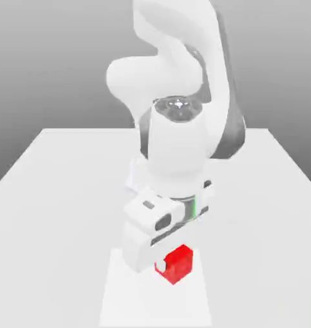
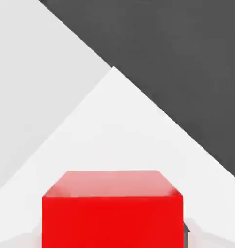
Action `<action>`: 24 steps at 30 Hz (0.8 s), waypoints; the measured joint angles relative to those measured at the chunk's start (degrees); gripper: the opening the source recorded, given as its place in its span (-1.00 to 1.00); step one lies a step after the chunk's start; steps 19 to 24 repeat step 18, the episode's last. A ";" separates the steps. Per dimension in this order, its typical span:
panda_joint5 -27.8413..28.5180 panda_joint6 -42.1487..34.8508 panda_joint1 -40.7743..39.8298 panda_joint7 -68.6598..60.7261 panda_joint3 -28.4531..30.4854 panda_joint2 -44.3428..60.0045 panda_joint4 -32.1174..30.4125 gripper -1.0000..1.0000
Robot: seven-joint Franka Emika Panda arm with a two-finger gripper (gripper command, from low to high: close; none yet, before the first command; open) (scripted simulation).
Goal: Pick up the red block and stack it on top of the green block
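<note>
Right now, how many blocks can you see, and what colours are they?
Red block: 1
Total blocks seen: 1
It sits on the white table, under the robot's hand.

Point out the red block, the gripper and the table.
red block (image 1: 177, 263), exterior view, its front corner.
gripper (image 1: 163, 264), exterior view, lower end beside the block.
table (image 1: 68, 186), exterior view, bare top surface.
</note>
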State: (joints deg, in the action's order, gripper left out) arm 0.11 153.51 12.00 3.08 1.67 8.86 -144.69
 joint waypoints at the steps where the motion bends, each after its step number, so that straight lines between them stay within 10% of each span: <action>1: 0.46 -1.09 0.95 -1.00 -1.12 0.94 2.04 -1.00; 14: 7.65 -8.35 13.49 -10.66 -12.01 16.84 24.51 -1.00; 15: 8.19 -6.77 13.89 -10.36 -11.62 18.66 24.74 1.00; 24: 8.19 -6.77 13.89 -10.36 -11.62 18.66 24.74 1.00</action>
